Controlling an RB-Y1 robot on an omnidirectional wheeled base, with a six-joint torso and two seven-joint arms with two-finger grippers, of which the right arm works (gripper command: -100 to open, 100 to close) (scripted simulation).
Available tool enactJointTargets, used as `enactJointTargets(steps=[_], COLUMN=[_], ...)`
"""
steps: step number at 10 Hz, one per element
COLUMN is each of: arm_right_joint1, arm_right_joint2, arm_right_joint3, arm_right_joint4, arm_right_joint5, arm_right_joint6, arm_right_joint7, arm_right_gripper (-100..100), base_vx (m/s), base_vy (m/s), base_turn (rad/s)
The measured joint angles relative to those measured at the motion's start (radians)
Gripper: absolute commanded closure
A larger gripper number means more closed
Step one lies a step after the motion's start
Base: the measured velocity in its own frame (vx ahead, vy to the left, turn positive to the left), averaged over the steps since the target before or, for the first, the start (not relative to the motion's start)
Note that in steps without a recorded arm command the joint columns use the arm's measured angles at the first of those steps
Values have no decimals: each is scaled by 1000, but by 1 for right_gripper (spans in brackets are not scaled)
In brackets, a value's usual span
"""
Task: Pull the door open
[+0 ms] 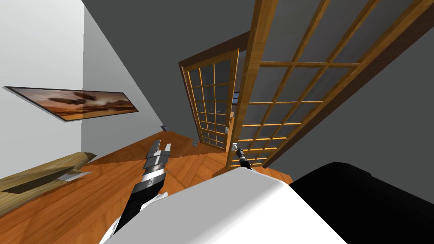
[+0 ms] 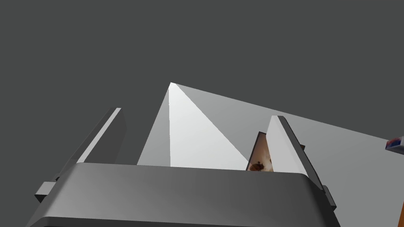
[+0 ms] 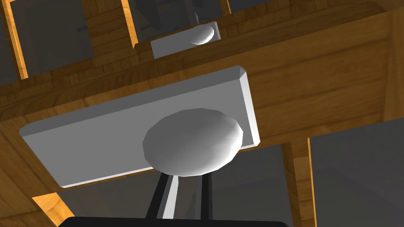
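Right gripper [image 1: 235, 147]: fingers stand close together and run in under the rounded grey knob [image 3: 192, 142]. Their tips are hidden behind it, so I judge a pinch on the knob's neck, unconfirmed. Left gripper [image 2: 196, 114]: fingers wide apart, empty, out over the floor to the left.

Task thing: tall wooden door [image 1: 250, 84] with a grid of glass panes, right of centre and near. A flat grey rectangular plate [image 3: 98, 146] sits on its stile, with the knob at one end of the plate.

Risks:
- The knob is smooth and domed, so a straight pull may slide the fingers off.
- The leaf swings in an arc, and a pull that ignores the arc would twist the grip loose.
- The leaf's edge comes toward my body, and standing this close may block it.

Room: orange-brown plank floor [image 1: 84, 199] lies open to the left and near. The second paned wooden door [image 1: 212, 106] stands farther off, its edge near the leaf's handle side. The low wooden bench [image 1: 42, 176] is at far left, well apart.
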Motion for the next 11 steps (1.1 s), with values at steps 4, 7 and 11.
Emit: enactJointTargets(steps=[4, 7, 11], arm_right_joint1=[-9, 2, 17], arm_right_joint2=[-8, -8, -10], arm_right_joint3=[22, 40, 40], arm_right_joint4=[16, -18, -45], arm_right_joint5=[-34, -70, -114], arm_right_joint6=[-2, 20, 39], arm_right_joint7=[-91, -158, -245], arm_right_gripper=[100, 100, -100], base_vx=[-29, -39, -75], base_vy=[-12, -11, -21], base_turn=[62, 24, 19])
